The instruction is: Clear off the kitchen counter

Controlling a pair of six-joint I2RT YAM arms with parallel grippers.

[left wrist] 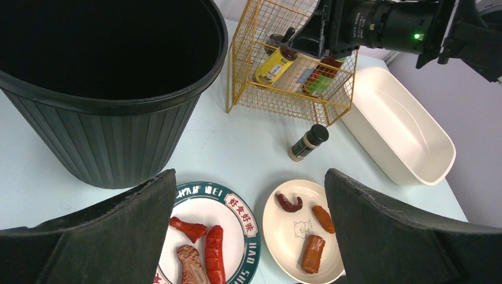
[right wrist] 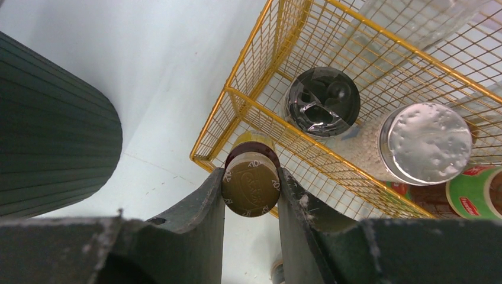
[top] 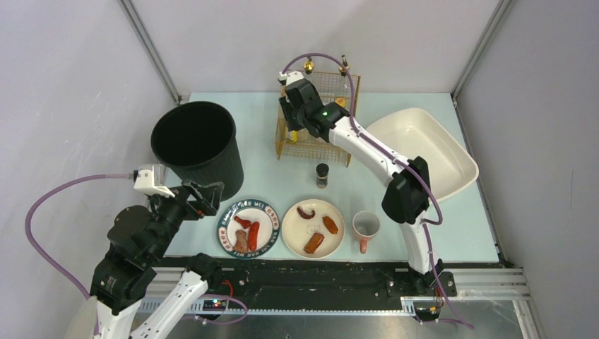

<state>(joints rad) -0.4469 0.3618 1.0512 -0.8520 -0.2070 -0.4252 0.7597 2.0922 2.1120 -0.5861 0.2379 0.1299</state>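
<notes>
The pale mint kitchen counter (top: 268, 166) carries a green-rimmed plate (top: 248, 227) of sausages and meat, a cream plate (top: 313, 227) of sausage pieces, a pink-handled mug (top: 366, 226) and a small black-capped spice bottle (top: 322, 175). My right gripper (right wrist: 251, 183) is shut on the gold cap of a yellow-labelled bottle (left wrist: 273, 65), held at the near left corner of the yellow wire basket (top: 311, 150). My left gripper (left wrist: 250, 177) hangs open beside the black bin with nothing between its fingers.
A tall black bin (top: 196, 145) stands at the left, close to my left arm. A white oval tub (top: 424, 152) lies at the right. Inside the basket stand a black-lidded jar (right wrist: 322, 102), a silver-lidded jar (right wrist: 423, 142) and a green-labelled bottle (right wrist: 473, 195).
</notes>
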